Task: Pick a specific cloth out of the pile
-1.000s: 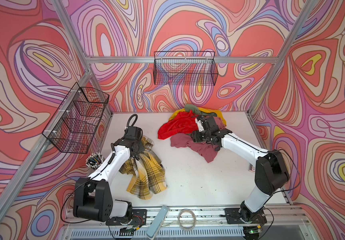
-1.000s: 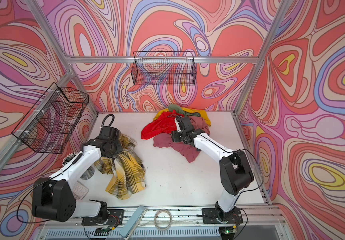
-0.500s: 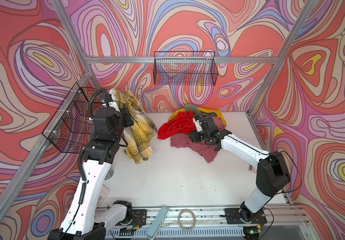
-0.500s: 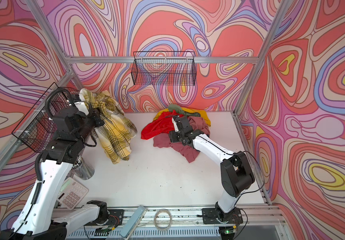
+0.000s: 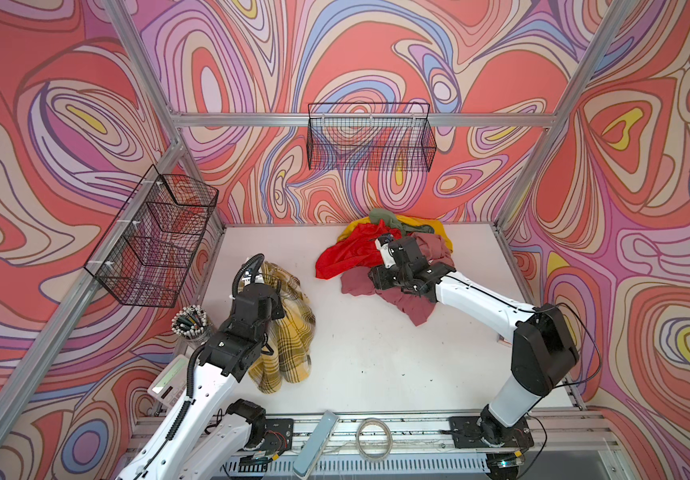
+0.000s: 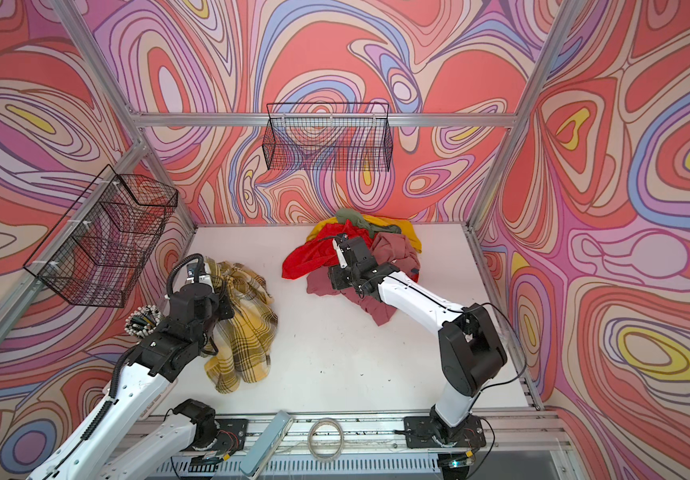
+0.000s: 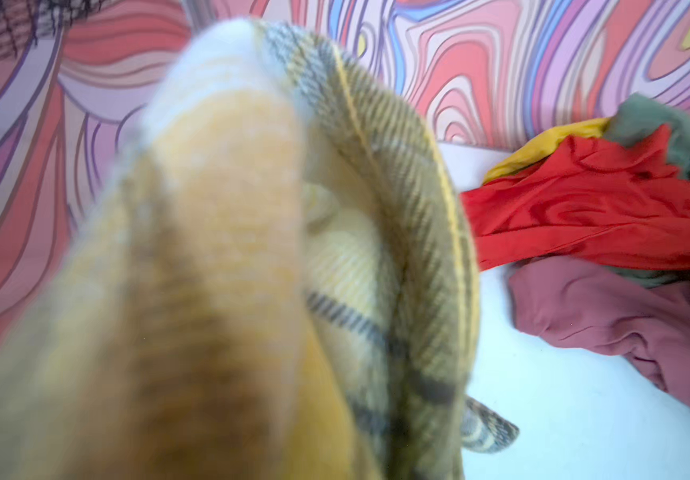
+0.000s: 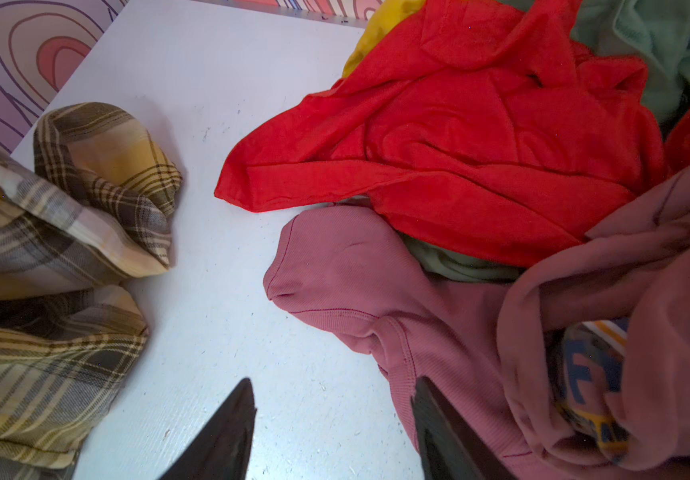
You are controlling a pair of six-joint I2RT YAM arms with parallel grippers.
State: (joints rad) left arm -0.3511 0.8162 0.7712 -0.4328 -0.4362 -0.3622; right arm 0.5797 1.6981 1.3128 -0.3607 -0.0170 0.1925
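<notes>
The plaid cloth [image 5: 289,332] hangs bunched over the counter [image 5: 376,357], well apart from the pile [image 5: 360,253], with the left tool [image 5: 260,276] clamped on it, evidently to isolate it; the right tool [image 8: 331,415] is half-open and empty at the pile's edge.

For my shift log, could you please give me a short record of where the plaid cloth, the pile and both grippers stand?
plaid cloth: left side of the table, apart from the pile
pile: red, pink, yellow, olive garments at the back
left gripper: shut on plaid cloth, fingers hidden
right gripper: open, empty, beside the pink garment
</notes>
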